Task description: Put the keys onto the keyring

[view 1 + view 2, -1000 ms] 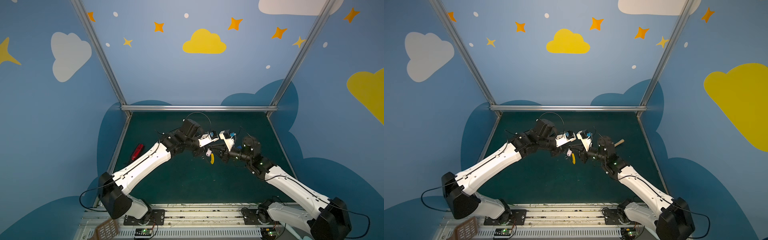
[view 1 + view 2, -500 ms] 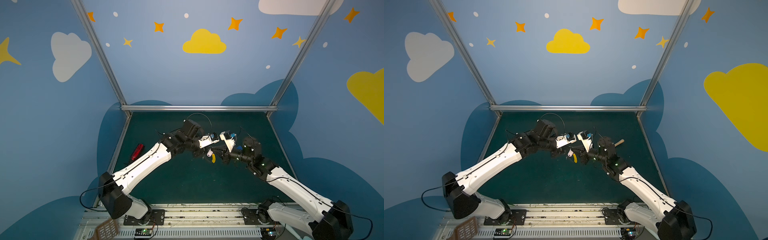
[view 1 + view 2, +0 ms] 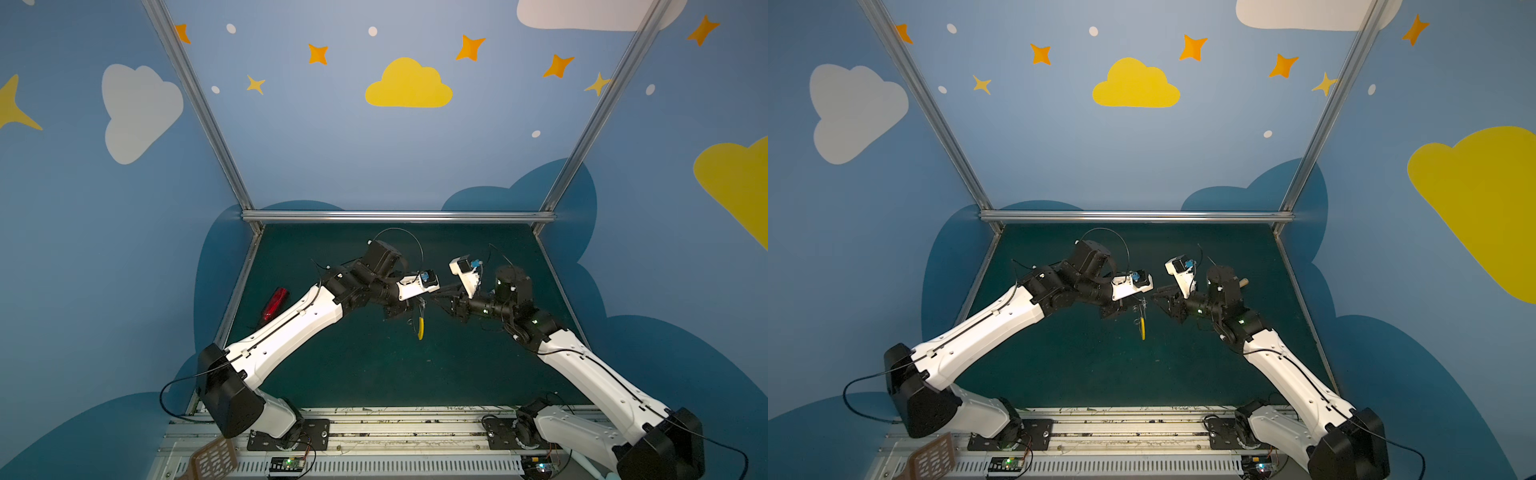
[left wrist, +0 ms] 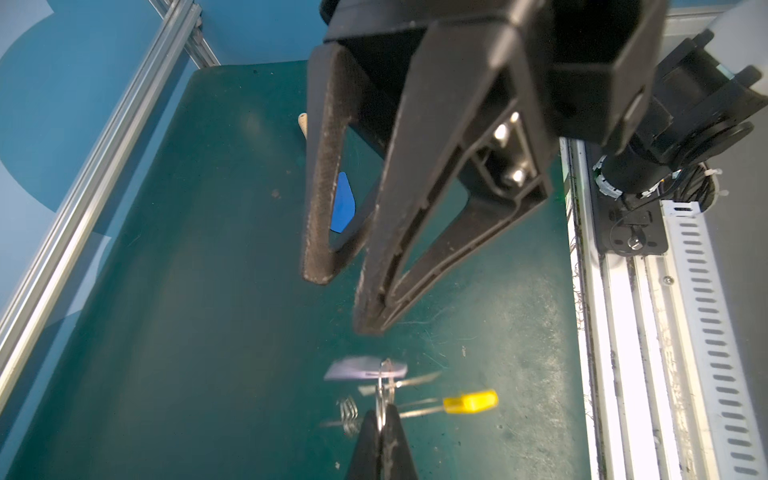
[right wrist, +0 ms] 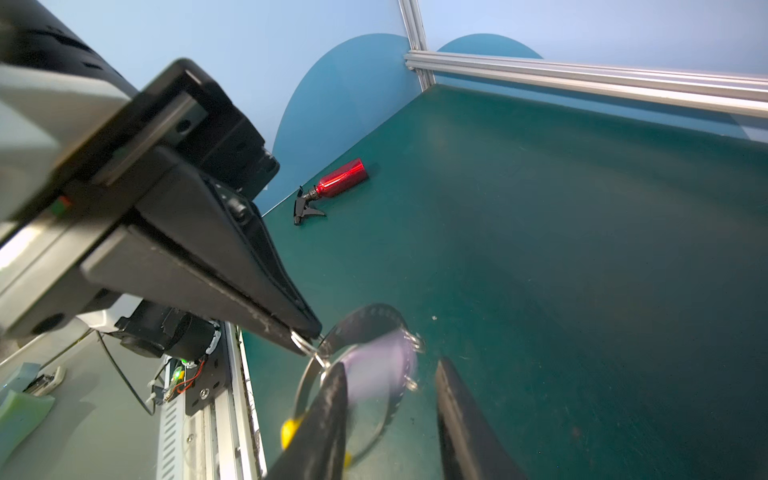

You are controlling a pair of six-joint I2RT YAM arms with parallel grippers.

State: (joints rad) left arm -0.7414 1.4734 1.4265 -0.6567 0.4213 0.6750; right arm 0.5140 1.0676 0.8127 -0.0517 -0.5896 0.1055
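Judging from the blur, the biggest danger is that the whole keyring slips down, because the left claw is pinched shut only on its thin edge. A smaller danger: the keys, hanging on the keyring just beside the left claw's tips and near the half-open, empty right claw, may swing off. Counted: one table, two claws, one red spray bottle, one blue shovel, one keyring, one key with one white tag.

Dark green table, scuffed and speckled with pale marks. Lying on its side close to the left edge, a red spray bottle with black trigger. Towards the right side, lying flat, a blue shovel with wooden handle.
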